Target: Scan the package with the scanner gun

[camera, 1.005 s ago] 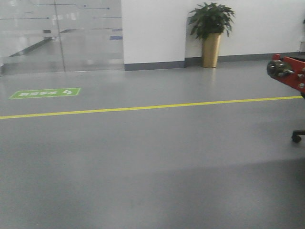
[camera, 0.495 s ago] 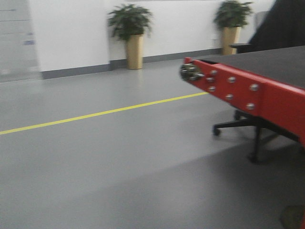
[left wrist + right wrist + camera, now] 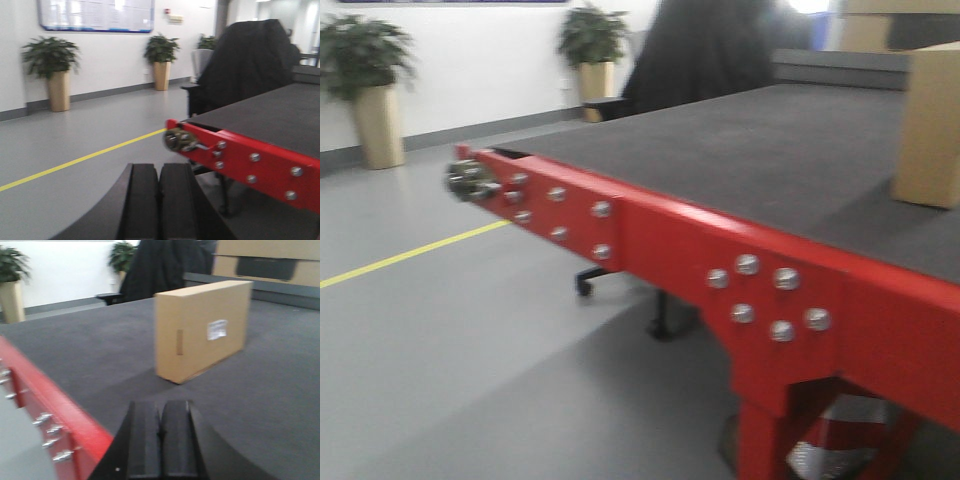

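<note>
Package (image 3: 202, 330): upright on dark belt (image 3: 90, 350), centre of right wrist view, white label (image 3: 217, 330) shown there only; front view crops it at right edge. Left gripper (image 3: 159, 200), right gripper (image 3: 161, 440): fingers pressed together.

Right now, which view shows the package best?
The right wrist view: the package stands whole on the dark surface, its white label facing the camera. The front view shows only part of a tan box at the right edge, probably the same one, no label visible. The left wrist view does not show it.
</note>
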You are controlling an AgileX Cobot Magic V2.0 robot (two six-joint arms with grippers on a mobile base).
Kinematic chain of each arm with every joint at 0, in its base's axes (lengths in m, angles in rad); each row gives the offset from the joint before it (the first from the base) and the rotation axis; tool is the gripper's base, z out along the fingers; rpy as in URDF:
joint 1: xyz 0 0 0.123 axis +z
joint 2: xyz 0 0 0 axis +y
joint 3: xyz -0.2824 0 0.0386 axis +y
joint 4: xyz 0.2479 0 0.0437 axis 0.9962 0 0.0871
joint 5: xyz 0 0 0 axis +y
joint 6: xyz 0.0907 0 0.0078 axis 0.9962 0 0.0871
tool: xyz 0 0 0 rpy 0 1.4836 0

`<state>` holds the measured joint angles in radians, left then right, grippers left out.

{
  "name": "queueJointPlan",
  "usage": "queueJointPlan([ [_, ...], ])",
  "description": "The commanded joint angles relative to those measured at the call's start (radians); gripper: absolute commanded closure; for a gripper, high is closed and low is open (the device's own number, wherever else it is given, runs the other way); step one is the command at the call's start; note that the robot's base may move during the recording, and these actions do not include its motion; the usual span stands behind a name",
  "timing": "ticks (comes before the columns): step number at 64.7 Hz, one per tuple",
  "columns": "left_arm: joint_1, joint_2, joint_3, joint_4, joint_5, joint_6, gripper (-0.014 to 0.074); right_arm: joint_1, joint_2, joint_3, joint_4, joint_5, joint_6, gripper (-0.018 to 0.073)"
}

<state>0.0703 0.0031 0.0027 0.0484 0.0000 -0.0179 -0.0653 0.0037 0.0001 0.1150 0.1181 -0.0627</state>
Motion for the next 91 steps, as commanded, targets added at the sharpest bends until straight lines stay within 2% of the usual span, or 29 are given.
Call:
queueJointPlan([
  [1, -0.007, -0.003, -0.003, 0.001, -0.018, -0.002, 0.0707, -0.005, -0.004, 0.0, 0.002, -0.015, -0.005, 0.0713],
  [18, -0.009, -0.003, -0.003, 0.001, -0.018, -0.002, 0.0707, -0.005, -0.004, 0.0, 0.002, -0.015, -0.005, 0.0713],
  [33, -0.083, -0.003, -0.003, 0.001, -0.018, -0.002, 0.0707, -0.005, -0.004, 0.0, 0.002, -0.015, -0.005, 0.0713],
  [91, -0.08, -0.003, -0.003, 0.001, -0.018, -0.002, 0.0707, -0.003, -0.004, 0.0, 0.002, -0.015, -0.005, 0.0713],
])
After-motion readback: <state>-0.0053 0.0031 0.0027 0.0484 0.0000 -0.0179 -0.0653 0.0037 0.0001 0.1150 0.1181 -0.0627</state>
